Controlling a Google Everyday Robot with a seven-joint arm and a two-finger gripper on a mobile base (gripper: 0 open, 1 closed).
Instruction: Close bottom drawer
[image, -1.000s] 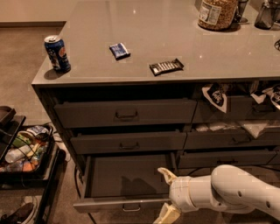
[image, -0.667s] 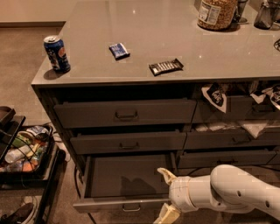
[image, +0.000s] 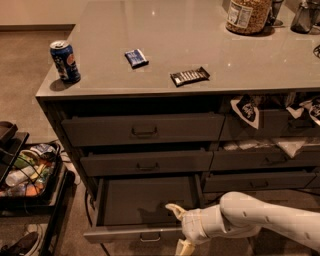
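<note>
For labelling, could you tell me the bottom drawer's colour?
Dark grey bottom drawer, camera view; gripper at its front.

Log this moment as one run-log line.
task: close bottom drawer | drawer: pulled out | hand: open, at drawer front's right end | status: not yet closed

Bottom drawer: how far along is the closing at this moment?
Done: nothing yet; the bottom drawer stands pulled well out, its bare inside showing. In hand: the gripper is at the right end of the drawer's front, fingers open, one over the front edge and one below it. Left: push the front in until it sits flush with the middle drawer above.
</note>
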